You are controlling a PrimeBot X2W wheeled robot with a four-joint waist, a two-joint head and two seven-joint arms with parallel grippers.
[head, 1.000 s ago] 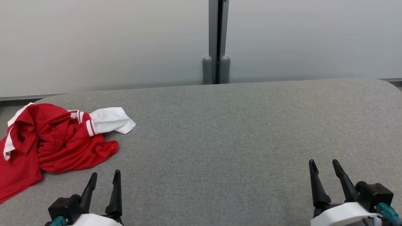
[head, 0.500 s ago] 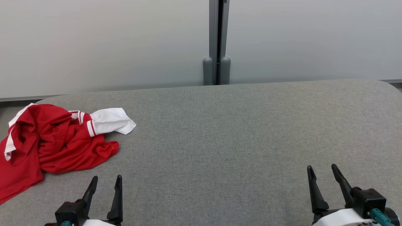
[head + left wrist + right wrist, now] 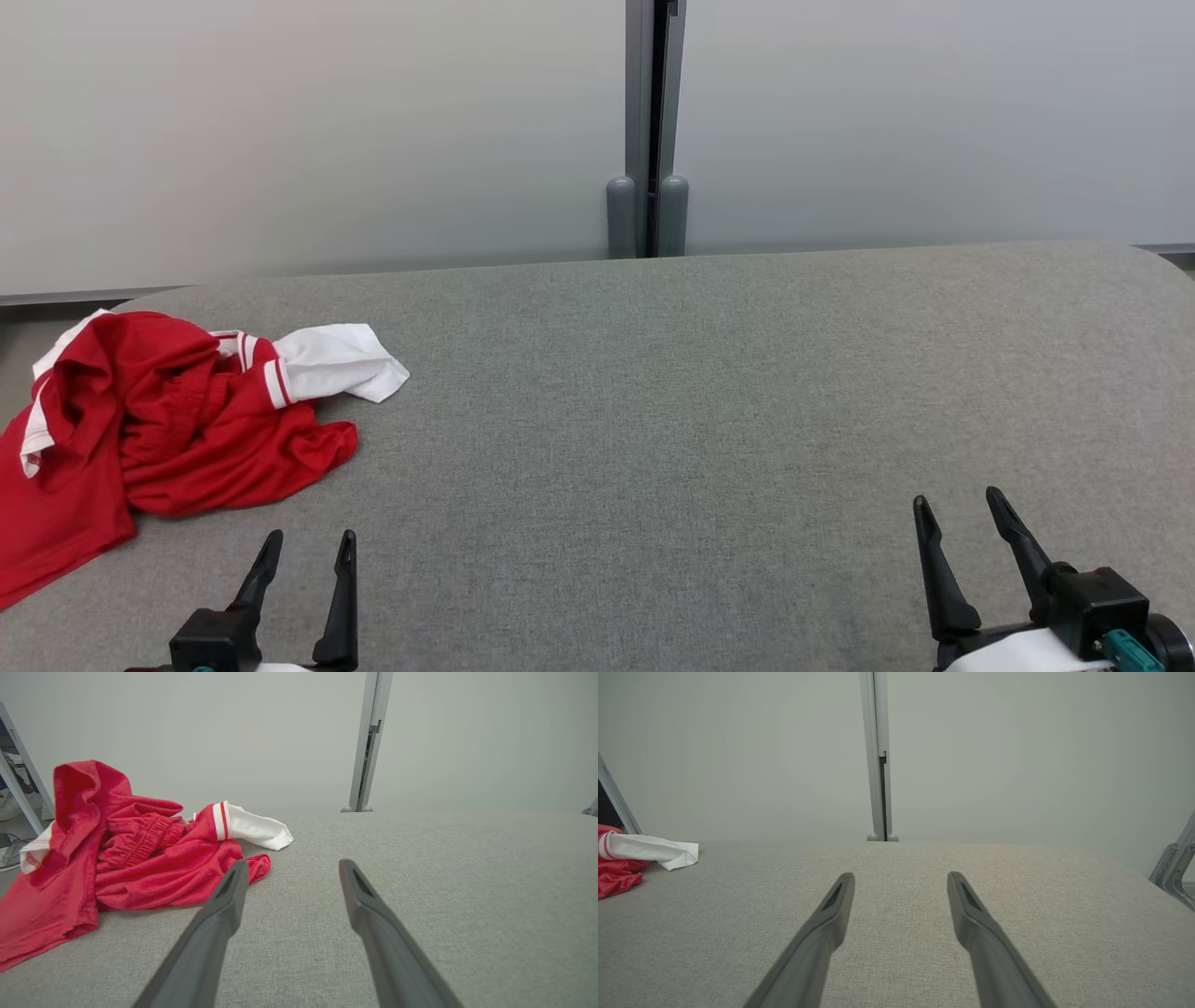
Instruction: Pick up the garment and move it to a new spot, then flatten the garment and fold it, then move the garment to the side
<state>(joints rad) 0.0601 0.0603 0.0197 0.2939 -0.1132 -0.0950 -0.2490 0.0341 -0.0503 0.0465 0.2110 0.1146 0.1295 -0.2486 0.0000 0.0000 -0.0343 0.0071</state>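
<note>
Garment (image 3: 177,420): soft, light, crumpled at tabletop's (image 3: 653,420) left edge
Hold: I'd pinch its near red fold
Left gripper (image 3: 311,539), right gripper (image 3: 959,497): both released

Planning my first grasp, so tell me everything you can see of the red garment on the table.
The garment is red knit-looking fabric with white stripes and a white sleeve, crumpled in a loose heap, not flattened or folded. It lies on the grey table at its left, one edge running out of the head view. Only the table touches it; the open left gripper sits just short of it.
</note>
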